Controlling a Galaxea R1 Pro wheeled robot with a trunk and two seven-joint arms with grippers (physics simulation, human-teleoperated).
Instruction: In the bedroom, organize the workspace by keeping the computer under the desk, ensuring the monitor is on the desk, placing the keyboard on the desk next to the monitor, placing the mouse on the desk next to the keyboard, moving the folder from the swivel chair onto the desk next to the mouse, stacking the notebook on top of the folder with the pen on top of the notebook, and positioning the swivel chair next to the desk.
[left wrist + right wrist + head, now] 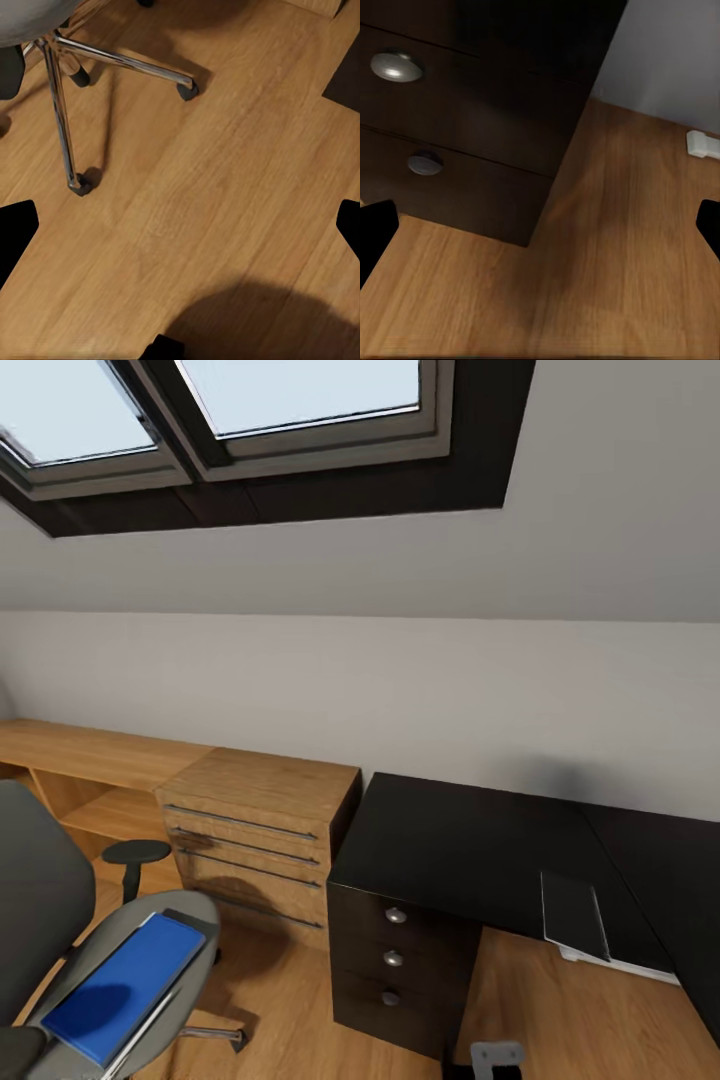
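Observation:
The swivel chair (40, 900) stands at the lower left in the head view, grey with a black armrest. The bright blue folder (125, 985) lies flat on its seat. To the right is the desk (470, 850), with a glossy black top and a dark drawer unit (392, 960). The notebook (575, 915) lies on the desktop near its front edge. My left gripper (180, 229) hangs open over bare floor near the chair's chrome base (64, 112). My right gripper (540, 232) is open above the floor, beside the drawer unit (472, 127) and its round knobs.
Low light-wood cabinets (255, 830) with bar handles stand between chair and desk, under a sloped wall with skylights (250, 410). A castor (187, 91) rests on the wood floor. A small white piece (701, 142) sits at the wall's foot.

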